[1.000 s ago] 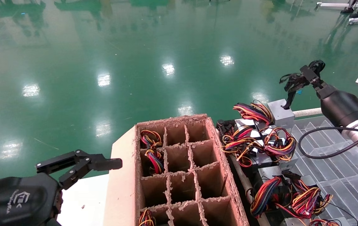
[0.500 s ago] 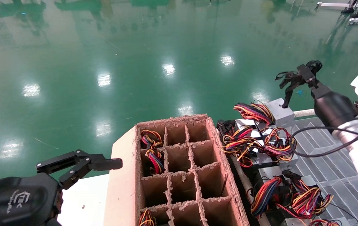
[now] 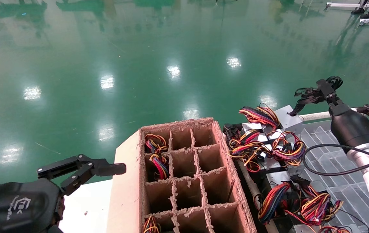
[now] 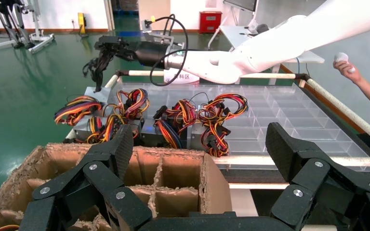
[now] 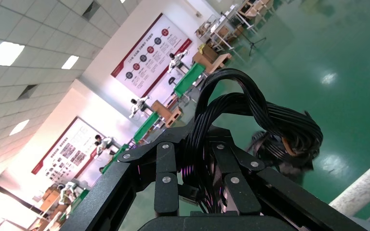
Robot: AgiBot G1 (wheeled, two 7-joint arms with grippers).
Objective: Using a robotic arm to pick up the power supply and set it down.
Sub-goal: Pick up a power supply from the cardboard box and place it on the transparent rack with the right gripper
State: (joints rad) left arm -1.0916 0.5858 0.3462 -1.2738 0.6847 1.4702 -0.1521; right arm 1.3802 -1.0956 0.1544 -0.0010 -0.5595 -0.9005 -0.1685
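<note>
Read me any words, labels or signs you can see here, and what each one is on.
"料区": white label under the right arm; its start is hidden.
White logo on the left gripper's black rounded housing: lettering too blurred to read.
Wall posters: too small to read.
Small grey metal power supply, held by its black cables in the right gripper: no text visible.

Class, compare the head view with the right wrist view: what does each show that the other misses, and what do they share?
Of the two, only the head view shows the cardboard divider box, the grey power supply among coloured wire bundles, the clear tray and the left hand, parked open beside the box.

Only the right wrist view shows the wall posters and the ceiling lights.

Both show the right hand shut on the black cables, above the green floor.
</note>
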